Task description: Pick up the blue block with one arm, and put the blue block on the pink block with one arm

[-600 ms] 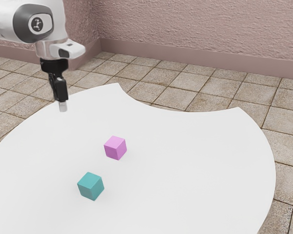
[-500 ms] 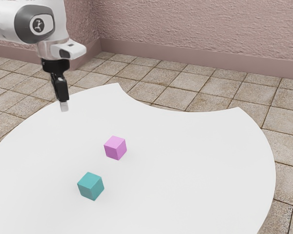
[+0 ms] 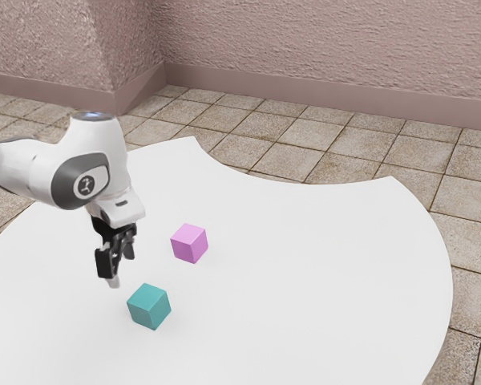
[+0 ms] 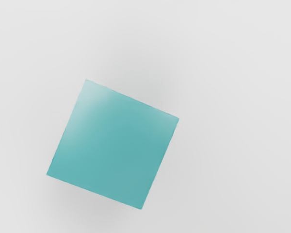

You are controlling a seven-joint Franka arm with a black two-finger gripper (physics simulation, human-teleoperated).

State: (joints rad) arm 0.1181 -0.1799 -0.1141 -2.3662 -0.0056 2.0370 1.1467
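Arm [image 3: 32,172] dropped, jaws parted — over blue block [image 3: 148,305]

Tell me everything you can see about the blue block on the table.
The blue block is a teal-blue cube with plain, matte, unmarked faces and sharp edges. It sits flat on the white table, turned corner-on to the exterior camera, nearer that camera than the pink block and apart from it. The gripper hangs above it without touching; only the table touches it.
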